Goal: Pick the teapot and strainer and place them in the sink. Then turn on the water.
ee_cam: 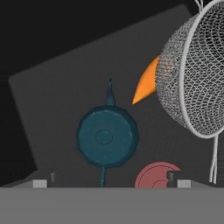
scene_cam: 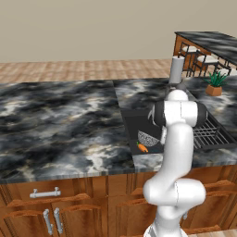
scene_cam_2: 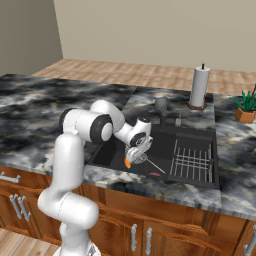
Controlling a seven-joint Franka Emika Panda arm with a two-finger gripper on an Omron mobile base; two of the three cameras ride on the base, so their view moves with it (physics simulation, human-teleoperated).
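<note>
The teal-blue teapot (ee_cam: 107,136) sits on the floor of the black sink (scene_cam_2: 197,136), seen from above in the hand view. My gripper (ee_cam: 111,178) hangs open just over it, down inside the basin (scene_cam_2: 135,154), with nothing between its fingers. The silver mesh strainer (ee_cam: 194,74) lies tipped beside the teapot, its thin handle (scene_cam_2: 157,166) pointing toward the rack. From the left base view the strainer (scene_cam: 148,138) shows in the sink (scene_cam: 133,121), partly behind my arm. Water is out of view.
An orange carrot (ee_cam: 146,85) lies against the strainer, and a pinkish-red disc (ee_cam: 155,175) lies on the sink floor. The grey wire rack (scene_cam_2: 192,161) fills the sink's right part. Behind stand the curved faucet (scene_cam_2: 161,107), a paper towel roll (scene_cam_2: 199,86) and a potted plant (scene_cam_2: 246,107).
</note>
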